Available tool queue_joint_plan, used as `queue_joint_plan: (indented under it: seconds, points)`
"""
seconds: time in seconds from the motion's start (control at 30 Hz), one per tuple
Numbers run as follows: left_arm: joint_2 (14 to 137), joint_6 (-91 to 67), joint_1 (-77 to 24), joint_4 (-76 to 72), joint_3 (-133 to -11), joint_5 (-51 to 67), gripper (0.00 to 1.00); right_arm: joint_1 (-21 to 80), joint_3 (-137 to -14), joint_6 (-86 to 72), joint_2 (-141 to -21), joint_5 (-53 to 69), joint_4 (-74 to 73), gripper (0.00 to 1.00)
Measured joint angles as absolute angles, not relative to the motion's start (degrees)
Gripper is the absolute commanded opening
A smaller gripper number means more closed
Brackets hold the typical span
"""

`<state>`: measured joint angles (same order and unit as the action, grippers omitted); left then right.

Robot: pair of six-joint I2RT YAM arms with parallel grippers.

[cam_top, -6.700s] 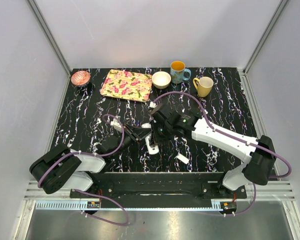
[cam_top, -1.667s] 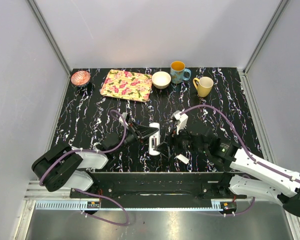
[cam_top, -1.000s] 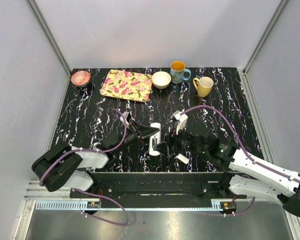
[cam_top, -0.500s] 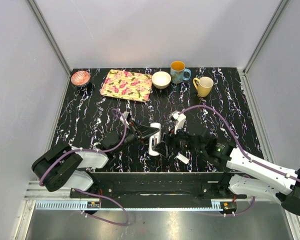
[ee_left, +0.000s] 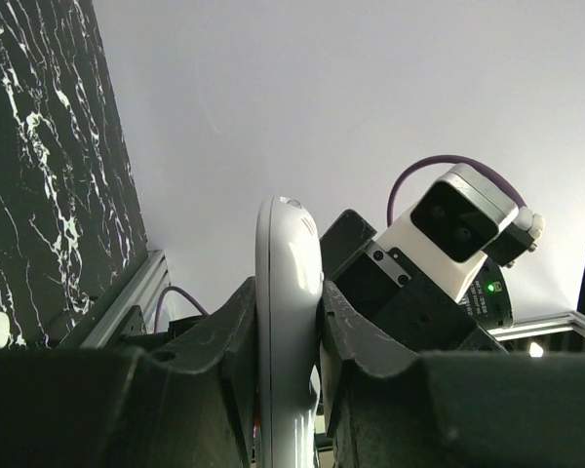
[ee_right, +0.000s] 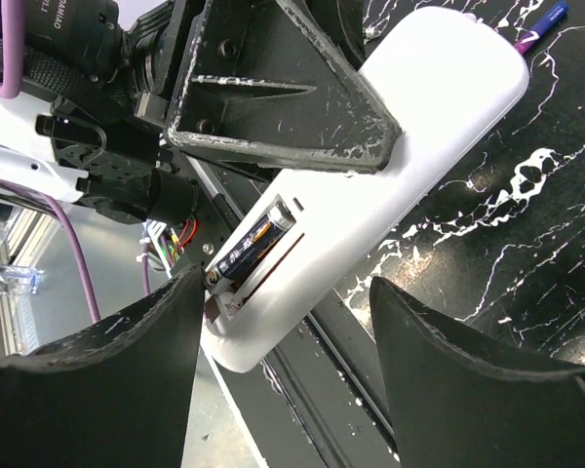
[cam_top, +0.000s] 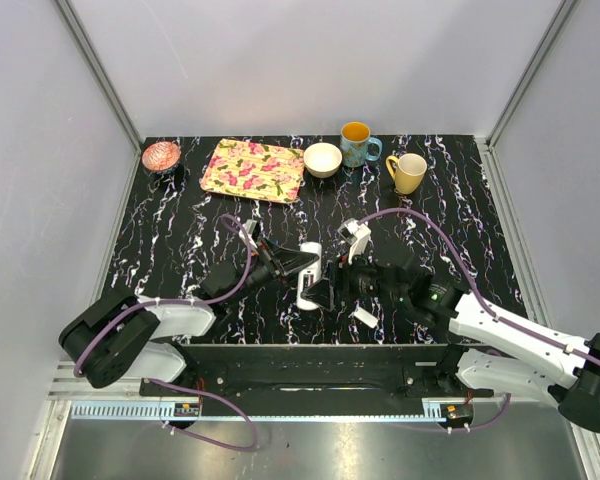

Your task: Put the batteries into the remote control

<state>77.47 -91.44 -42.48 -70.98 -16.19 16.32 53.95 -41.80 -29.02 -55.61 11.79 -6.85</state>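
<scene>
My left gripper (cam_top: 296, 263) is shut on the remote control (cam_top: 308, 276), a slim white bar held edge-on between its fingers (ee_left: 239, 336). In the right wrist view the remote control (ee_right: 390, 166) shows its open compartment with one dark battery (ee_right: 252, 245) lying in it. My right gripper (ee_right: 288, 297) stands open, its jaws either side of the remote's near end. Its left fingertip (ee_right: 180, 292) is close against the battery's end; whether they touch I cannot tell. In the top view the right gripper (cam_top: 327, 292) sits just right of the remote.
A loose white cover piece (cam_top: 365, 317) lies near the front edge. At the back stand a floral tray (cam_top: 252, 170), a white bowl (cam_top: 322, 159), a blue mug (cam_top: 357, 144), a yellow mug (cam_top: 408, 172) and a pink bowl (cam_top: 161, 155). A small blue and purple object (ee_right: 538, 25) lies beyond the remote.
My right arm has edged slightly left towards the remote. The left gripper keeps its hold on the remote, almost unmoved.
</scene>
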Motion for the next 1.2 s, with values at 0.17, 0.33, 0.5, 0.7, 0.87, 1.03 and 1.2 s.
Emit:
queue_joint_plan:
  seconds: [0.17, 0.33, 0.5, 0.7, 0.87, 1.03, 1.2]
  points:
    - [76.4, -90.7, -42.5, -70.2, -17.0, 16.5, 0.0, 52.8, -41.5, -30.3, -56.2, 13.8, -4.7, 0.7]
    - [75.2, -90.1, -42.5, -70.0, -17.2, 16.5, 0.0, 52.0, -40.9, -31.6, -56.3, 15.9, -2.7, 0.66]
    - [75.0, -89.7, -42.4, -69.7, -17.2, 16.4, 0.0, 51.2, -40.0, -33.2, -56.7, 17.9, -0.8, 0.61]
    - [75.0, -89.4, -42.3, -68.9, -17.2, 16.4, 0.0, 50.9, -39.9, -35.0, -58.4, 19.8, 0.9, 0.52]
    - [74.5, -89.1, -42.0, -68.9, -17.2, 16.4, 0.0, 50.2, -39.8, -37.3, -59.7, 21.7, 3.3, 0.41]
    - [74.0, -88.8, -41.9, -68.9, -17.2, 16.3, 0.0, 49.8, -39.2, -39.5, -61.0, 23.4, 6.3, 0.26]
    - [73.6, -88.5, -41.9, -68.9, -17.2, 16.3, 0.0, 49.5, -38.7, -42.0, -62.1, 24.8, 8.8, 0.01]
